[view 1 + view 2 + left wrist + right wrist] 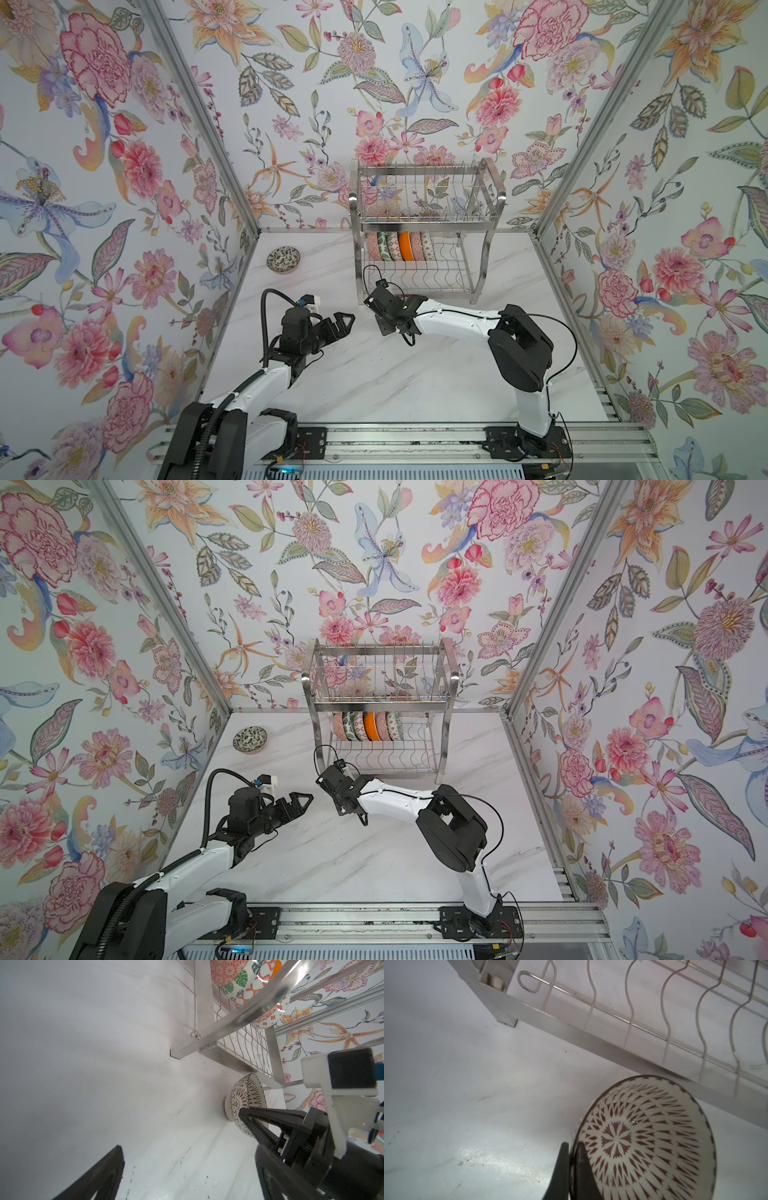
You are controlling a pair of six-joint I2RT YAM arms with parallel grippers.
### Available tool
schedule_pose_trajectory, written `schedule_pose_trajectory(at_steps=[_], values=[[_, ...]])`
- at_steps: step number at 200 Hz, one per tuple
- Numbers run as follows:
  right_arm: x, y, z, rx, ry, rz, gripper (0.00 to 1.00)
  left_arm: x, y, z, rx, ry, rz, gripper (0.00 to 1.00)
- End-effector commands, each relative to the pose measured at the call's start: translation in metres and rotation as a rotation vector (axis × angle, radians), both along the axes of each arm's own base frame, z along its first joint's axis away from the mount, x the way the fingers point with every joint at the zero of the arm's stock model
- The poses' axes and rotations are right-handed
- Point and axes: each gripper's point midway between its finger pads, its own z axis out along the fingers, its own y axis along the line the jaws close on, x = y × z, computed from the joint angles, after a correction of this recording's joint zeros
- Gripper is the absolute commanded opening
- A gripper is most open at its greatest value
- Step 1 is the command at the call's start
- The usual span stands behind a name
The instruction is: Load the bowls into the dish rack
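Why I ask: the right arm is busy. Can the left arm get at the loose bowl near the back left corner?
Probably yes: the left claw is open and empty, with only bare table between it and the bowl; the rack stands aside.

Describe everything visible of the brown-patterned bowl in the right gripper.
The brown-patterned bowl is small, round, glossy ceramic: cream with brown darts radiating from a central flower inside, dark rim, lacy medallions outside, plain foot. It seems to stand upright on the white table, close to the dish rack. The right gripper is shut on its rim, one finger inside, one outside.
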Motion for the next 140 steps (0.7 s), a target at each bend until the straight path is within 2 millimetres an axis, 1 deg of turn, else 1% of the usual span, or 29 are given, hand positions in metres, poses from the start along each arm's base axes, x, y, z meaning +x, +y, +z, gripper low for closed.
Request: schedule_pose_trajectory(at_steps=[1,38,77,105,123,140], values=[[-0.003,-0.001,-0.001,0.003,0.031,0.002,0.0,0.004,0.002,0.007,0.018,-0.021,-0.01,0.99],[-0.002,0.0,0.012,0.031,0.019,0.011,0.0,0.003,0.001,0.009,0.017,-0.027,-0.015,0.99],[-0.005,-0.007,0.036,0.106,0.003,0.019,0.0,0.004,0.001,0.022,0.027,-0.066,-0.023,0.99],[-0.004,-0.025,0.048,0.166,0.01,-0.005,0.0,0.007,-0.005,0.036,0.04,-0.108,-0.03,0.99],[-0.001,-0.041,0.053,0.198,0.013,-0.031,0.0,0.009,-0.014,0.044,0.043,-0.138,-0.043,0.99],[0.001,-0.059,0.057,0.218,0.017,-0.064,0.0,0.01,-0.029,0.051,0.036,-0.163,-0.06,0.99]])
